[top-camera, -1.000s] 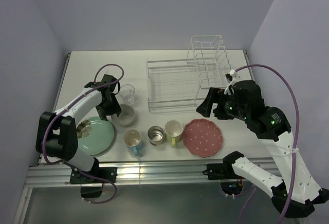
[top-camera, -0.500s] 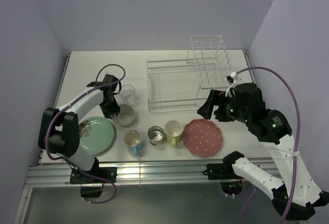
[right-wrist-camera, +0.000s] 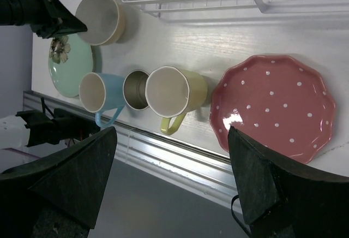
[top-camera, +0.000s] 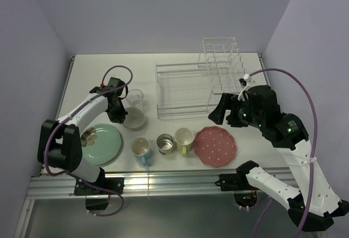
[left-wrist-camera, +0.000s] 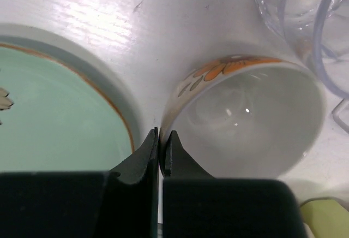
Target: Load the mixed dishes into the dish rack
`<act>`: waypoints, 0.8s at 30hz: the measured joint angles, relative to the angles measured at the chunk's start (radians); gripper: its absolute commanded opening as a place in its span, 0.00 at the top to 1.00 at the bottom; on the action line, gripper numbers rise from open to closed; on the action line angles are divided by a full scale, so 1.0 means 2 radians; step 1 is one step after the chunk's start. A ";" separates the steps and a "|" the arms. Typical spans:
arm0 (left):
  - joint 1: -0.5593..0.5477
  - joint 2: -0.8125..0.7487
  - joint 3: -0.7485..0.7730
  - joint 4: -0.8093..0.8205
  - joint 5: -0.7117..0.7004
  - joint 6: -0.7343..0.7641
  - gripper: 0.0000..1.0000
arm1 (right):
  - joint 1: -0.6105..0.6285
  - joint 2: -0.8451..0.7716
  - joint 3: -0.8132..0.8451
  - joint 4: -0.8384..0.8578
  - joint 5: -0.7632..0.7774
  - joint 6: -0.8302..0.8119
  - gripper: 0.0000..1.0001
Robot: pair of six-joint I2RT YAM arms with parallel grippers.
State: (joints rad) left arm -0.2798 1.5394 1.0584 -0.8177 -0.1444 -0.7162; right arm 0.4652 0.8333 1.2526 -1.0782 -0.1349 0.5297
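Reaching forward with its wrist tipped down, the left gripper (left-wrist-camera: 160, 140) pinches the near rim of the cream bowl (left-wrist-camera: 256, 123), mint-green plate (left-wrist-camera: 60, 123) just to its left, clear glass (left-wrist-camera: 294, 9) beyond to its right; 1 second ago its jaws stood apart, while the right gripper (top-camera: 216, 117) stays spread.

We see a mint-green plate (top-camera: 103, 144) with a thin orange rim line, a cream bowl (left-wrist-camera: 251, 123) bearing orange flowers, a pink plate (right-wrist-camera: 275, 107) dotted white, a light-blue mug (right-wrist-camera: 103, 93) and a yellow-green mug (right-wrist-camera: 177, 91).

White/blk arms (top-camera: 82, 109), purple cables (top-camera: 278, 71).
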 measured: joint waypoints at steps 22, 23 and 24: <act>0.002 -0.211 0.127 -0.076 0.233 -0.020 1.00 | 0.008 0.177 0.203 0.038 -0.097 0.010 0.09; 0.002 -0.215 0.121 -0.057 0.255 -0.033 1.00 | 0.009 0.182 0.207 0.047 -0.109 0.016 0.09; 0.002 -0.219 0.111 -0.035 0.273 -0.046 1.00 | 0.010 0.188 0.210 0.059 -0.124 0.023 0.09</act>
State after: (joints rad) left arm -0.2764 1.1011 1.2812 -0.8879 0.4011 -0.8074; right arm 0.4862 1.2091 1.6722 -0.9600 -0.3836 0.5747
